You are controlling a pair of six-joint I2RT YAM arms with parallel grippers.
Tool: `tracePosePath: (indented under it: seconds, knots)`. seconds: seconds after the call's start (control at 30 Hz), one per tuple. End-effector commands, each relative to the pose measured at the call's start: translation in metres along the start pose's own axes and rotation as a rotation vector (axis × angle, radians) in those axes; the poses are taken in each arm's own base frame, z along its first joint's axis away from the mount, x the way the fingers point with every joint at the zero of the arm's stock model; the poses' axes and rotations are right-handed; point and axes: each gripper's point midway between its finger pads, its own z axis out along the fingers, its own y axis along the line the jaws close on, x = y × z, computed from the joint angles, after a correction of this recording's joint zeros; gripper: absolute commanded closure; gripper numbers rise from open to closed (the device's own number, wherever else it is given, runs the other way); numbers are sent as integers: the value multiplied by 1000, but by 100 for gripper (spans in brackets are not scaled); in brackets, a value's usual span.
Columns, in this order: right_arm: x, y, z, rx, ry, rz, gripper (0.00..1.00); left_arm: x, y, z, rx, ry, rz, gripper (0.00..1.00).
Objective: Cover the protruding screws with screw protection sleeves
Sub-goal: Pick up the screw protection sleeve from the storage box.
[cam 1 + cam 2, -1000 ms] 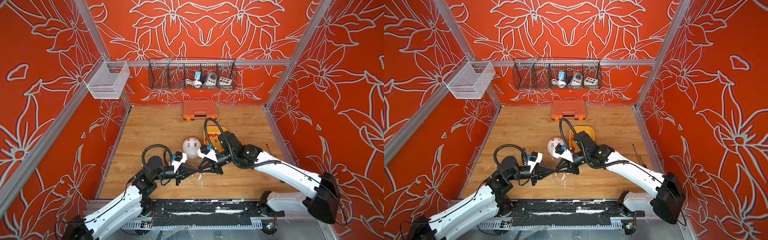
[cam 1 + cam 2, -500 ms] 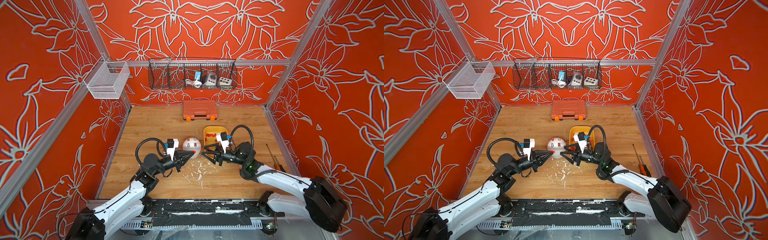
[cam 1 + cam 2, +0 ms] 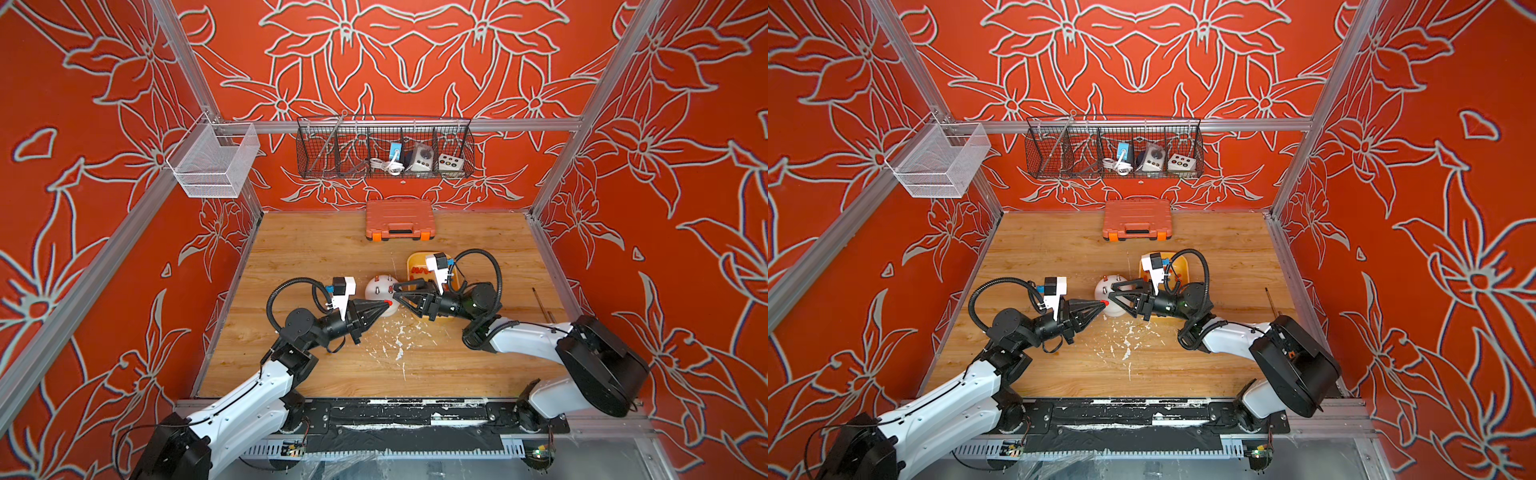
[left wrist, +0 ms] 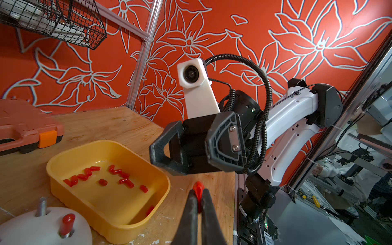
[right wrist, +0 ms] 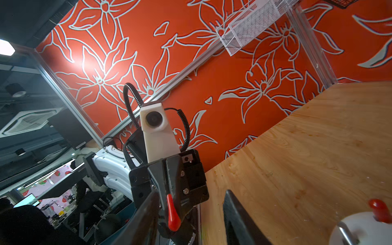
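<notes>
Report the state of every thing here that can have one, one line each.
left pincer: shut on a red sleeve
right pincer: open, holding nothing
capped screw: red sleeve on it, upright in the white dome
bare screw: uncovered, upright
yellow tray: holds loose red sleeves
orange tool case: closed, lying flat

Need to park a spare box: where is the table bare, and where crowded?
Bare: the back left corner, beside the orange case; the back right corner, beyond the yellow tray; the front strip, between the white flecks and the black rail. Crowded: mid-table, where white dome, tray, left pincer and right pincer cluster.
</notes>
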Motion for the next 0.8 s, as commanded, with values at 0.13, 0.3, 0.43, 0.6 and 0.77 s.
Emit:
tracePosePath:
  seconds: [0.13,0.3,0.43,0.6,0.77]
  knots:
    - [5,22,8,-96,30,28,50,-13,-4,-2,1,-47,51,100]
    - [6,29,6,-111,35,16,62,-12,-3,-3,-6,-48,50,100]
    - [6,30,6,-113,34,20,65,-13,-2,-5,-19,-62,56,100]
    - [8,30,7,-115,41,23,70,-14,-2,-8,-33,-65,64,100]
    - [7,31,8,-121,42,22,68,-13,-3,-9,-35,-61,68,100]
